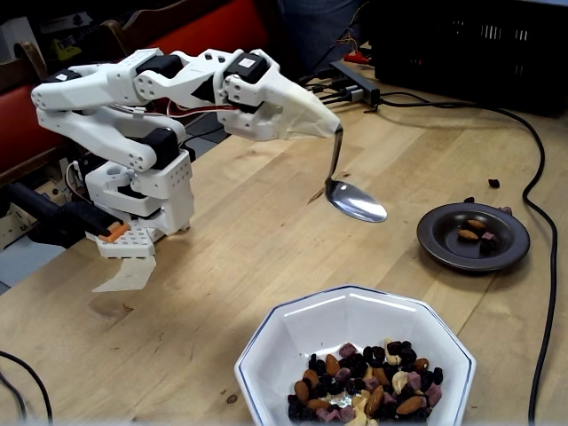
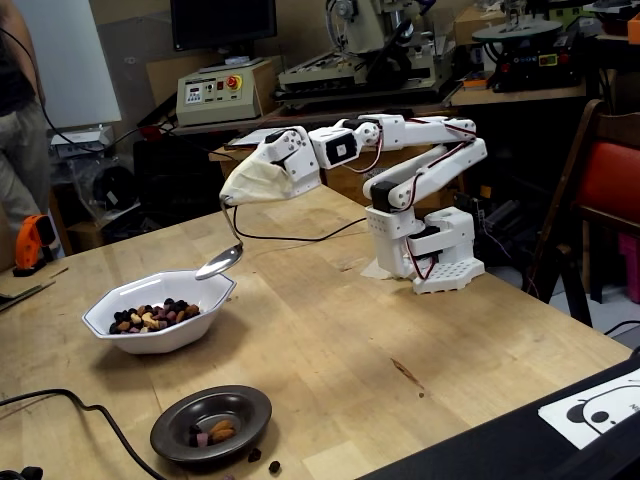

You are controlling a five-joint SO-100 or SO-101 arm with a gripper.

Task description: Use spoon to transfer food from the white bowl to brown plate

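Wooden counter (image 1: 248, 240): one white bowl (image 1: 293, 330), one brown plate (image 1: 435, 244). One spoon (image 1: 354, 201) is pinched by the hand (image 1: 330, 129), handle upright, scoop bottommost.

Table (image 1: 266, 231): white bowl (image 1: 293, 342) at the near edge in a fixed view, holding food (image 1: 364, 386) in its near half. Brown plate (image 1: 473, 236) behind and to the right of the bowl, well apart, with a few pieces in it. Spoon (image 1: 353, 201) hangs above the table, left of the plate, behind the bowl. Arm base (image 1: 146, 200) at far left. Cable (image 1: 541, 266) runs along the right, past the plate.
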